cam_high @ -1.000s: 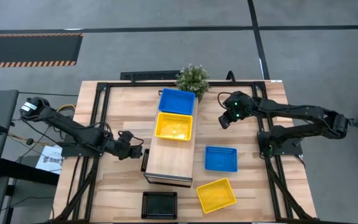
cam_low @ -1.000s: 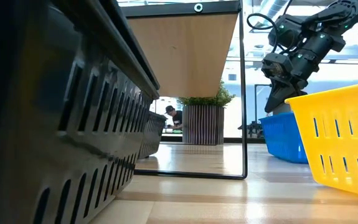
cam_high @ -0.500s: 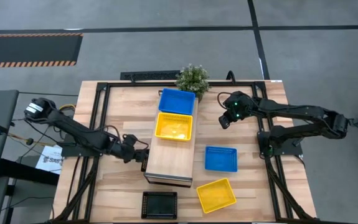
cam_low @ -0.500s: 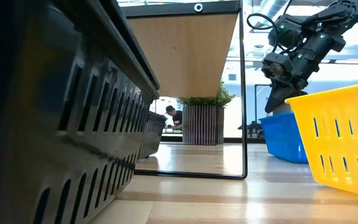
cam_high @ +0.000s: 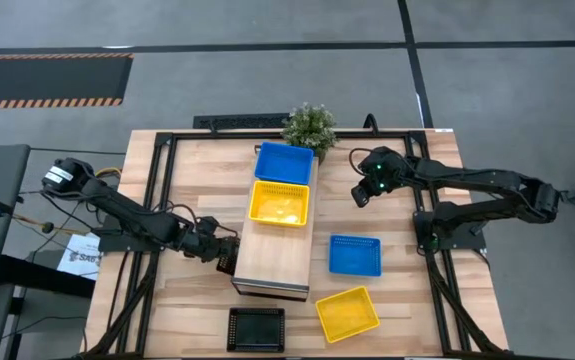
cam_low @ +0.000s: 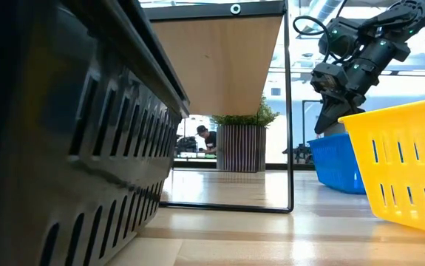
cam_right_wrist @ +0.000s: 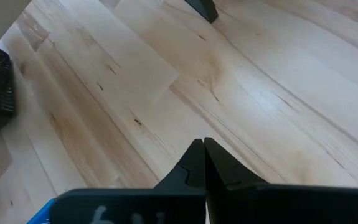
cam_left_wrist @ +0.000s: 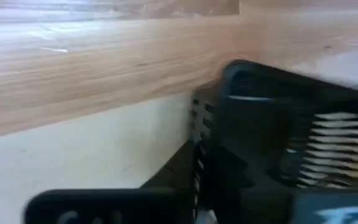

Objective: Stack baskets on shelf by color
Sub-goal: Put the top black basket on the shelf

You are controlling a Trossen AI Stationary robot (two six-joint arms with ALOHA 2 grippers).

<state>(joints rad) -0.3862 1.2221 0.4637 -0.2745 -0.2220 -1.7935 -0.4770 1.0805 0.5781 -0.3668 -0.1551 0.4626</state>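
Note:
On the light-wood shelf a blue basket sits at the far end, with a yellow basket beside it in the middle. On the table lie a blue basket, a yellow basket and a black basket. Another black basket shows as a narrow dark strip against the shelf's left side. My left gripper is right at it, and this basket fills the right part of the left wrist view. My right gripper hovers shut over bare table right of the shelf.
A potted plant stands at the table's far edge behind the shelf. The shelf's thin dark leg stands near the table's middle. Bare wood lies left of the shelf and under my right gripper. A person shows far off in the room.
My left gripper has moved toward the table's right, up to the black basket at the shelf's left side. In the low view, the far black basket under the shelf has shifted and now mostly hides behind the near one. The right arm has kept still.

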